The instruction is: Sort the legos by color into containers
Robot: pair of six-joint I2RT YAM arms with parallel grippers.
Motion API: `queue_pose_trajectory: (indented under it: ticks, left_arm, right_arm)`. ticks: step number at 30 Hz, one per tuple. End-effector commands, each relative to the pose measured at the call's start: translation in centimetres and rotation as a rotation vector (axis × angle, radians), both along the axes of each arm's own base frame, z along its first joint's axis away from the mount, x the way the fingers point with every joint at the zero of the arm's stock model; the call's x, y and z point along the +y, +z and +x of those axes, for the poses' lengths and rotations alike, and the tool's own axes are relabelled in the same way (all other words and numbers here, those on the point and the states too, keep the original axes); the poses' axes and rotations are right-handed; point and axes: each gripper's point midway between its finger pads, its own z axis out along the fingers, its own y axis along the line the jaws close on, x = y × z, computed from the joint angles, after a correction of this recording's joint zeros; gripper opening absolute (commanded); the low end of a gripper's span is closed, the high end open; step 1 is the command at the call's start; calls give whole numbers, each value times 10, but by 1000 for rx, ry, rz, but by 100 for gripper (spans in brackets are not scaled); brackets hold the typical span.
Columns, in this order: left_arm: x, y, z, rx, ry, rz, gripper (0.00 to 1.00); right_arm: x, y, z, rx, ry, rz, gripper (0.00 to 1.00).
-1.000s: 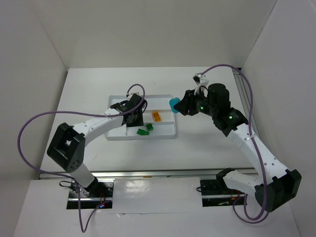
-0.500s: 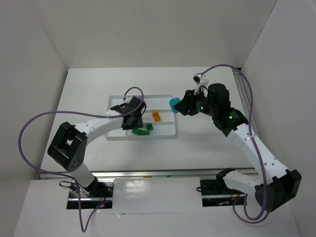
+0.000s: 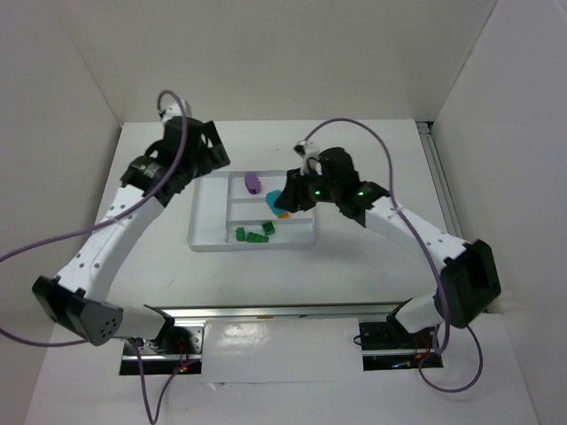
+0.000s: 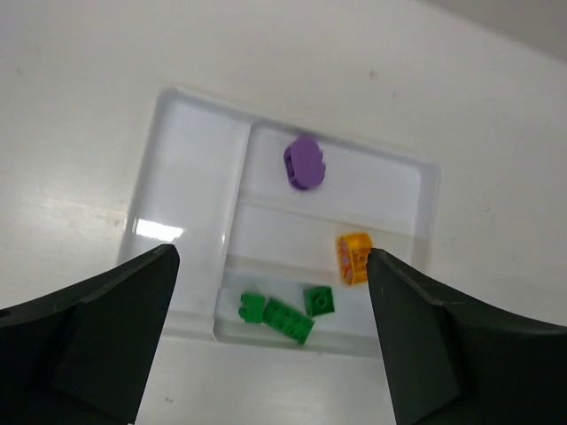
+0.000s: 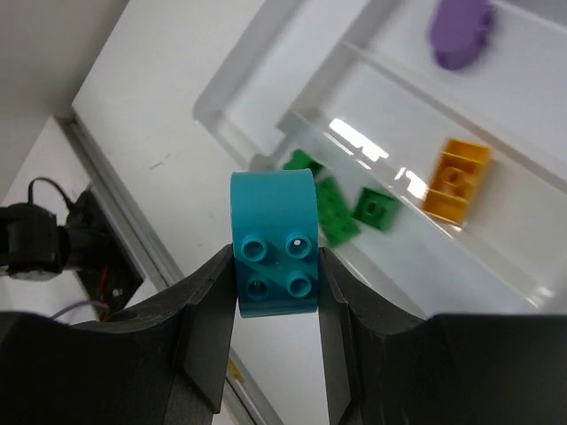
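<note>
The white tray (image 3: 209,218) lies mid-table. Three green legos (image 4: 285,316) share its nearest short compartment, and in the top view the green legos (image 3: 253,235) show at the tray's front. A yellow-orange lego (image 4: 354,258) sits in the middle short compartment. My right gripper (image 5: 273,305) is shut on the cyan lego (image 5: 273,257), which hangs above the tray; from above, the cyan lego (image 3: 275,200) is over the tray's right part. My left gripper (image 4: 270,345) is open and empty, high above the tray. In the top view the left gripper (image 3: 205,152) is at the tray's back-left corner.
A purple rounded piece (image 4: 304,163) lies in the far short compartment. The tray's long compartment (image 4: 190,204) holds nothing. White walls close the table at the back and sides. A metal rail (image 3: 266,312) runs along the near edge.
My left gripper opened and rose back-left off the tray, leaving a green lego in the front compartment; the purple piece now shows. My right gripper carried the cyan lego left, over the tray.
</note>
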Motion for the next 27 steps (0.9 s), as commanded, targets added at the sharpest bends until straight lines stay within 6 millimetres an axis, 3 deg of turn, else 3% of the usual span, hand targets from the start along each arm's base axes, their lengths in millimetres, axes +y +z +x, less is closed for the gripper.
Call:
queue_pose_trajectory:
  ticks: [1,6,8,10,11,12,13,15,18,22,23,26,27]
  left_arm:
    - [30,61,-15,-107,7,7,100]
    - [56,127,-31,-270,40,-58,100]
    - [56,141,-37,-303,18,-76,100]
    - [55,146,-38,-312,-13,-73,100]
    - [59,147,-39,-311,-1,-71,100]
    - [58,144,-41,-295,-9,-71,100]
    - [58,144,-41,-295,-9,-71,100]
    - [63,145,-45,-298,0,-70,100]
    - [64,147,-51,-307,0,-73,100]
    - [65,146,-53,-307,-4,-65,100]
    - [63,146,-53,-305,-15,-70,100]
    - [59,138,-53,-285,-33,-75,100]
    - [59,138,-53,-285,-33,-75,100]
  right_arm:
    - [74,35,-3,-111,143,95,25]
    - [140,35,18,-146,212,143,25]
    - [167,29,17,-164,252,107,25]
    - [195,9,31,-161,268,68,25]
    - [199,1,38,-151,255,51,25]
    - [206,-29,47,-112,247,12,25]
    - [214,-21,56,-134,238,26,25]
    - [224,-47,61,-106,239,-4,25]
    - [229,-59,76,-100,193,-27,25]
    - [236,-79,84,-120,217,-70,44]
    - [240,-77,81,-140,231,-69,60]
    - [243,-83,82,-155,255,-77,88]
    - [241,-78,88,-162,245,-70,93]
